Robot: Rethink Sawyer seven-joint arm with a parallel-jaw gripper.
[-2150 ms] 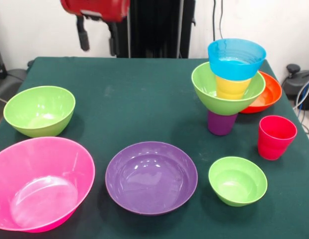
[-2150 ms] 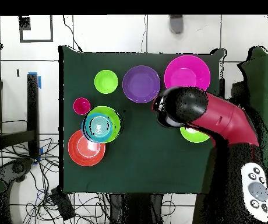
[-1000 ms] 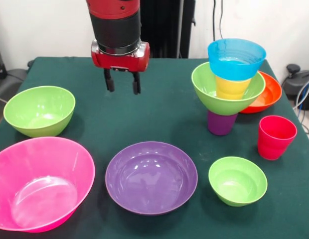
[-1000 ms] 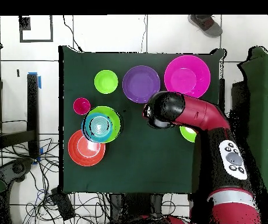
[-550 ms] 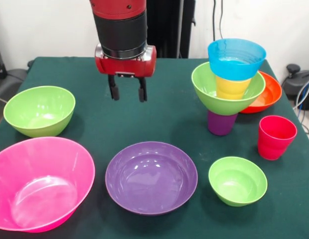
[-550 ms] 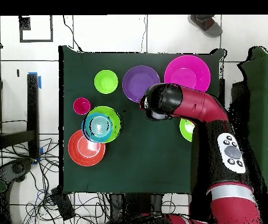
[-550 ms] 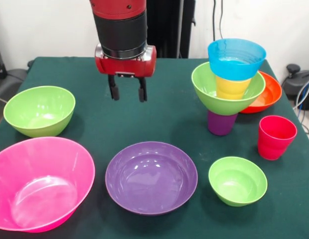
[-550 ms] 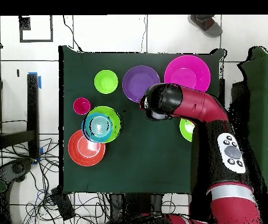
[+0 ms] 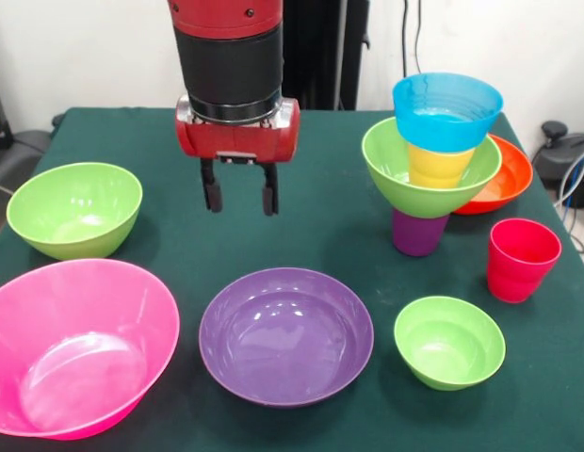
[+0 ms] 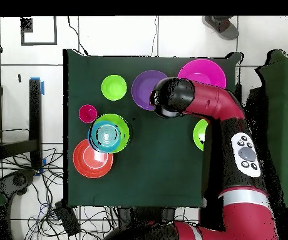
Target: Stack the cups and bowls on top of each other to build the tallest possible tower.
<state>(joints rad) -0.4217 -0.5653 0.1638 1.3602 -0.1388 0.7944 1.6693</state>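
Risk of clipping the rim of the wide purple plastic bowl (image 9: 286,335) with the open, empty pincer (image 9: 240,196) hovering behind it (four-piece cup-and-bowl tower (image 9: 435,160) well apart on the green desk (image 9: 320,202)).

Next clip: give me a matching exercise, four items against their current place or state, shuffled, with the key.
Items:
1. blue bowl
2. red cup
3. gripper
4. purple cup

States:
A. open, empty, above the table behind the wide purple bowl
B. base of the tower
C. top of the tower
D. standing alone on the table

Pairs: 1-C, 2-D, 3-A, 4-B
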